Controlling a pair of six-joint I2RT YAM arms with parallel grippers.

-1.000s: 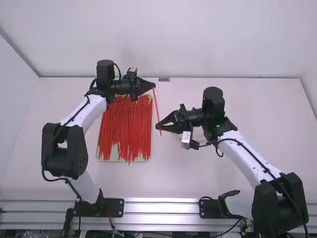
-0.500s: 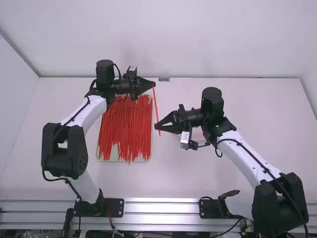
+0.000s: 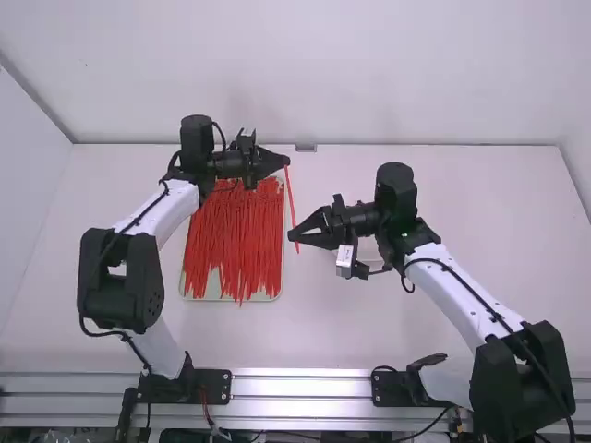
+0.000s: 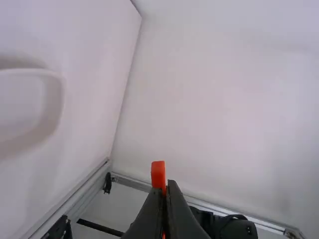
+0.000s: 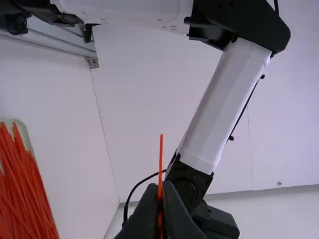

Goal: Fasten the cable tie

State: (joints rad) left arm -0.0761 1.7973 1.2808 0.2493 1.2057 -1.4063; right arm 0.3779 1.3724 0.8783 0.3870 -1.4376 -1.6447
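One red cable tie (image 3: 291,198) hangs stretched between my two grippers above the table, right of the tray. My left gripper (image 3: 283,162) is shut on its upper end, whose blunt orange-red tip (image 4: 158,174) pokes out between the fingers. My right gripper (image 3: 298,237) is shut on the lower end, and the thin strap (image 5: 160,164) rises straight from its fingertips. A pile of several more red cable ties (image 3: 235,235) lies on the tray (image 3: 194,293), under and beside the left arm.
A small grey box with a cable (image 3: 347,259) hangs under the right arm's wrist. The white table runs to a back wall with a small bracket (image 3: 306,147) at its foot. Open table lies to the right of the right arm.
The left gripper has stayed still, and the tie's upper end has stayed in place. The right gripper has not moved and stays shut on the lower end.
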